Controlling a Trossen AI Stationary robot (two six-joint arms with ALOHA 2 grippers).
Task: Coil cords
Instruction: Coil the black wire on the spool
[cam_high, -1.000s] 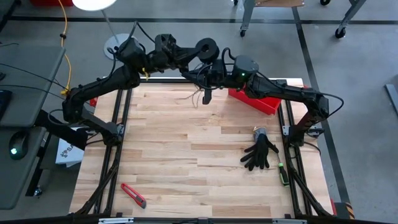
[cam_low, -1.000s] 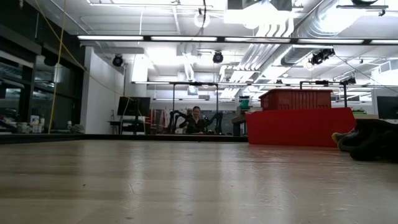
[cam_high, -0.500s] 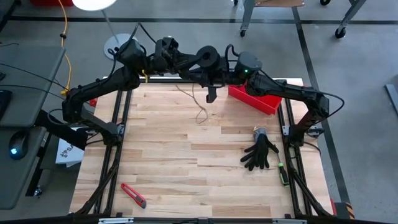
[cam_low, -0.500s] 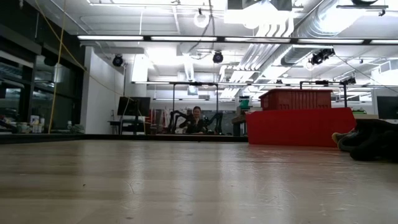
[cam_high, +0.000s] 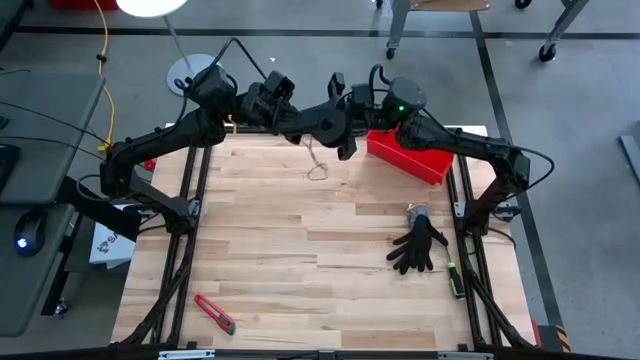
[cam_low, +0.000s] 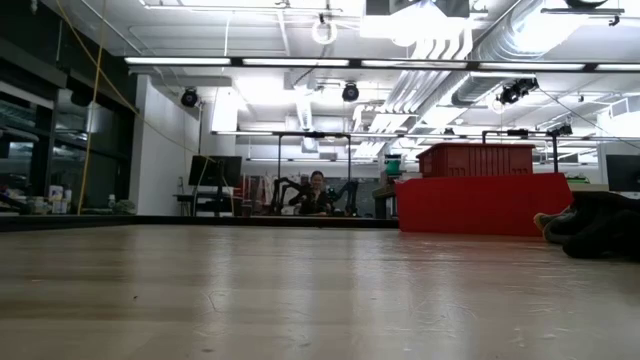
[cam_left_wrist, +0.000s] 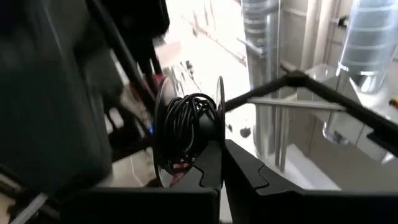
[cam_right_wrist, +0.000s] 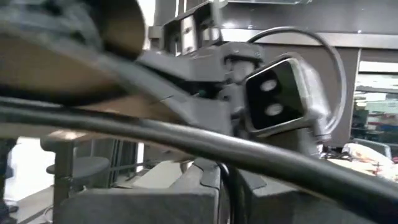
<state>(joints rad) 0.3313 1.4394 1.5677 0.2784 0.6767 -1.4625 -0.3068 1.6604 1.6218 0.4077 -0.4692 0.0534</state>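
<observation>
Could not read any lettering, brand or label on anything in view.

Clamped by the left gripper (cam_left_wrist: 221, 169) above the far edge of the table (cam_high: 300, 280): a small round black spool (cam_left_wrist: 188, 127), with thin disc flanges and glossy dark turns wound loosely around its core. Dark, notched fingers pressed together on the flange's rim.

Met there by the right gripper (cam_right_wrist: 227, 184), close beside the spool, fingers shut. Could not tell whether anything lay between them.

Hung down from the spool in mid-air: the cord (cam_high: 317, 165), very thin, brownish and limp, and ended in a small open loop well above the boards near the far edge.

Made of pale wooden strips laid butcher-block fashion, that table, smooth and matt.

Stood at the far right corner, just beside the right arm: a red plastic bin (cam_high: 408, 160), rectangular and hard-edged. Lay near the right edge: a black glove (cam_high: 418, 246), soft and crumpled, fingers splayed. Lay near the front left corner: a slim red cutter (cam_high: 214, 313).

Sat far off in the room, seen from table height: a person (cam_low: 316, 192).
</observation>
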